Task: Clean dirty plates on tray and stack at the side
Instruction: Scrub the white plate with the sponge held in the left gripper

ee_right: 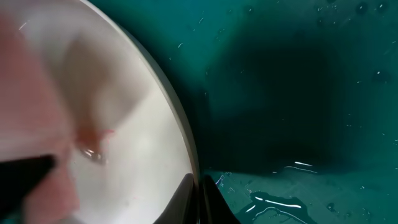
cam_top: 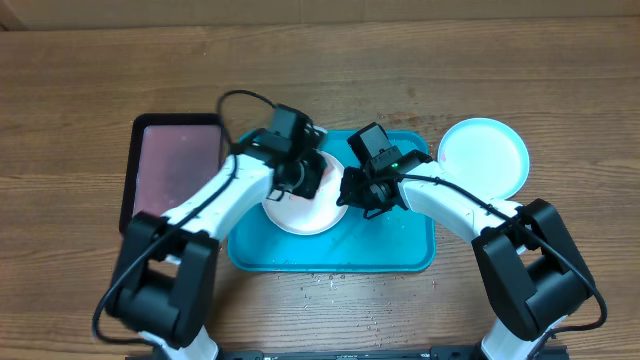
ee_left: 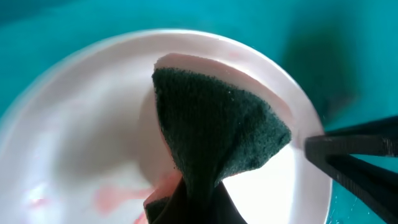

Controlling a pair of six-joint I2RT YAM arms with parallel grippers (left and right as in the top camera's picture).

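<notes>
A white plate (cam_top: 300, 212) with red smears lies on the turquoise tray (cam_top: 400, 250). My left gripper (cam_top: 297, 172) is shut on a dark green sponge (ee_left: 211, 124), which it presses onto the plate (ee_left: 74, 124). My right gripper (cam_top: 352, 188) is shut on the plate's right rim (ee_right: 186, 155), one finger inside and one outside. A red smear (ee_right: 93, 143) shows on the plate in the right wrist view. A light blue plate (cam_top: 483, 158) lies on the table to the right of the tray. The lime-green rimmed plate is out of view.
A dark tray with a pinkish inside (cam_top: 175, 165) stands to the left of the turquoise tray. Water drops lie on the tray floor (ee_right: 292, 193) and on the table in front of the tray (cam_top: 325, 283).
</notes>
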